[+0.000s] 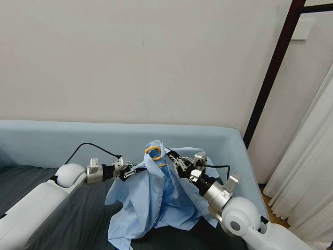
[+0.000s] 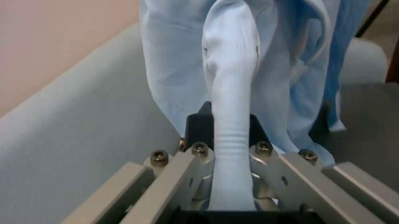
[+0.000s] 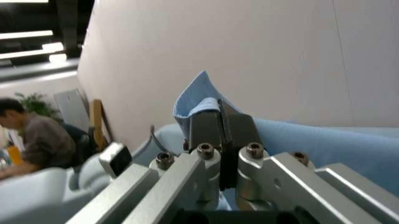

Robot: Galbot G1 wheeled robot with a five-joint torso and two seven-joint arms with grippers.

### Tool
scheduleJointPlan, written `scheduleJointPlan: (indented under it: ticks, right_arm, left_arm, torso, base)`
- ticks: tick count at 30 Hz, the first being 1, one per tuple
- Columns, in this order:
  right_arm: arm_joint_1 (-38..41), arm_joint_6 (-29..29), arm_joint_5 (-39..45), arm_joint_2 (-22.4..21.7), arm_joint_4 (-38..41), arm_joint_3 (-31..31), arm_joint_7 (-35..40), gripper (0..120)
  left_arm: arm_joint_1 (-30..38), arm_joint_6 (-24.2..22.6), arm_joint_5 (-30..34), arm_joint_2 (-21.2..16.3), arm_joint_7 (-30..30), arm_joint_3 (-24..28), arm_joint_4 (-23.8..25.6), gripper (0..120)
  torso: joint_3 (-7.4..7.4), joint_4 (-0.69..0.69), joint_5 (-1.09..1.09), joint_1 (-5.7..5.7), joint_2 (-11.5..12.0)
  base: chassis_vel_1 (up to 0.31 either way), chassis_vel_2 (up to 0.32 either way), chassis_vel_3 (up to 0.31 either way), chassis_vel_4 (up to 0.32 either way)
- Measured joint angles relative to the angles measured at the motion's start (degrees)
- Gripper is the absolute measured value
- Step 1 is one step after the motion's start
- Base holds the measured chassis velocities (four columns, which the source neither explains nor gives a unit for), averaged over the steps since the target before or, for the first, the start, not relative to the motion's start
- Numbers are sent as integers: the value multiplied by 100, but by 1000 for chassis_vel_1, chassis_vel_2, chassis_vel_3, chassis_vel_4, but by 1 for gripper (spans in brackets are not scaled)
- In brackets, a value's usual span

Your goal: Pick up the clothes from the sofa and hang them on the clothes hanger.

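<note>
Over the sofa seat, towards its right end, the blue shirt hangs lifted between both arms. The left gripper is clamped on a bunched fold; the right gripper pinches a cloth edge beside the yellow hanger hook. The lift looks underway; next calls for the right gripper letting go of the edge
</note>
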State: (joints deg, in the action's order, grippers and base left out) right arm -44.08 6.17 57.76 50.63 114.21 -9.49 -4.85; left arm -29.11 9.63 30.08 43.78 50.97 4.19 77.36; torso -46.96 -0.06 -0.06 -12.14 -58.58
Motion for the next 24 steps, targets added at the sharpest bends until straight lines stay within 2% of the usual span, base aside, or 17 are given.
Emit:
scheduleJointPlan:
  ticks: [1, 4, 10, 20, 21, 23, 24]
  right_arm:
    - [0, 0, 0, 0, 0, 0, 0, 0]
    - [-340, 21, -980, -134, -190, 88, -333, 0]
    - [-910, 90, -1736, -227, -252, 104, -714, 0]
    - [-992, 339, -1773, -86, -188, -4, -641, 0]
    - [-973, 464, -1689, -76, -177, 17, -838, 7]
    - [-960, 538, -1634, -75, -171, 43, -1017, 10]
    - [-927, 694, -1539, -79, -157, 93, -1357, 15]
  left_arm:
    - [0, 0, 0, 0, 0, 0, 0, 2]
    - [80, 0, 222, -24, -107, -30, 3, 2]
    - [300, 1, 502, -130, -125, -29, 39, 2]
    - [312, 0, 671, -250, -70, 3, 247, 2]
    - [297, 0, 681, -264, -52, 0, 268, 2]
    - [288, -1, 687, -269, -38, -2, 278, 2]
    - [278, -8, 696, -271, -6, -6, 293, 2]
  torso:
    - [0, 0, 0, 0, 0]
    - [-1, -1, 0, 0, 0]
    - [0, -2, 2, -1, 0]
    - [0, -1, 1, -1, 0]
    - [0, 0, 1, 0, 0]
    - [0, -1, 1, -1, 0]
    - [0, -1, 0, -1, 0]
  base:
    - [0, 0, 0, 0]
    - [0, 0, 0, 0]
    - [0, 0, 0, 0]
    - [0, 0, 0, 0]
    - [0, 0, 0, 0]
    - [0, 0, 0, 0]
    - [0, 0, 0, 0]
